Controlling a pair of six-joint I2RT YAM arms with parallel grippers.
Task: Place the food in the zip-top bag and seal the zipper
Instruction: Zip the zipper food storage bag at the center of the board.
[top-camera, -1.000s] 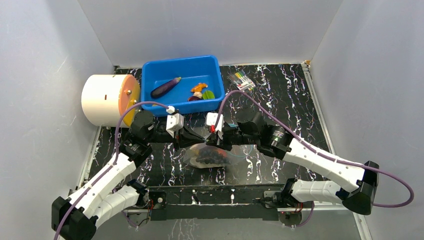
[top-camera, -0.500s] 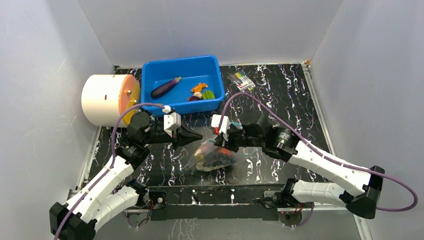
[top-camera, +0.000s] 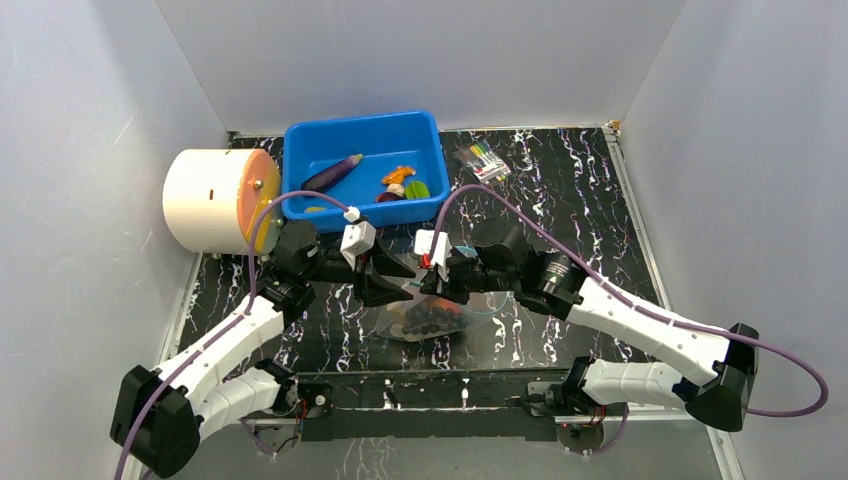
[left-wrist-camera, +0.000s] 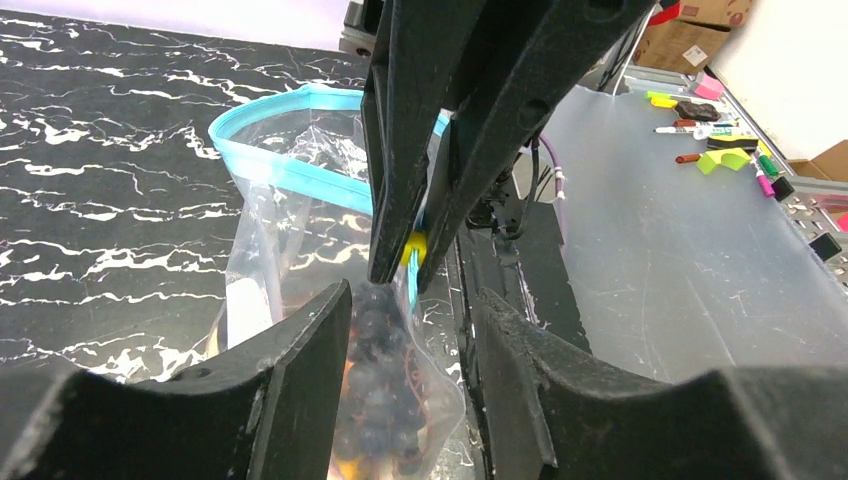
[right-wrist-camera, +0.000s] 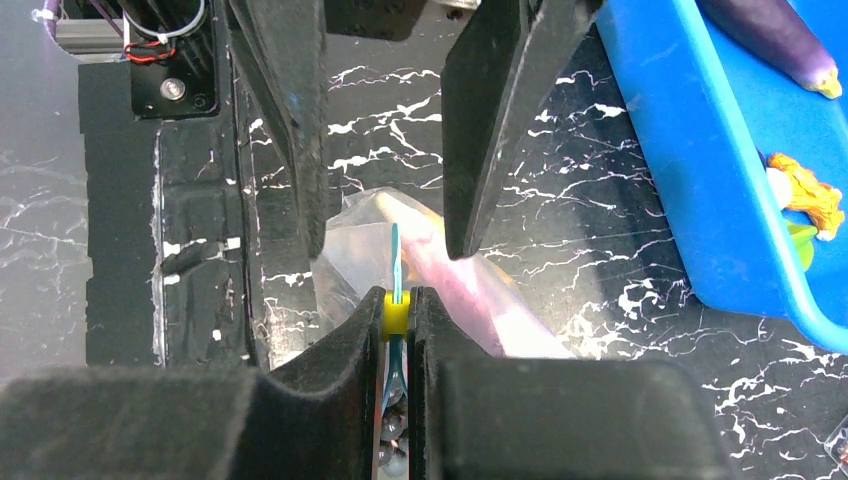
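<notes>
Black marbled table (top-camera: 600, 200) between pale grey walls, and both arms meet at mid-table, nose to nose. Between them lies the zip-top bag (top-camera: 388, 320), just near of centre, with dark grapes (top-camera: 432, 318) bunched inside it. Right gripper (right-wrist-camera: 397, 318) comes in from the right, jaws pressed together on the zipper (left-wrist-camera: 290, 172), with a small yellow piece (left-wrist-camera: 413, 245) caught in that pinch at the bag's top edge. The teal strip loops away in a curve, so the mouth of the bag gapes on the right side. Left gripper (left-wrist-camera: 412, 295) faces it from the left, jaws partly open and holding nothing; one finger (right-wrist-camera: 290, 100) stands on either side of the pinched edge. Whether those fingers touch the plastic, I cannot tell. Over at the far side, the blue bin (top-camera: 300, 150) holds a purple eggplant (top-camera: 333, 172), an orange piece (top-camera: 398, 176) and a green slice (top-camera: 417, 188). A white drum (top-camera: 205, 200) sits left of the bin and a marker packet (top-camera: 482, 160) right of it.
</notes>
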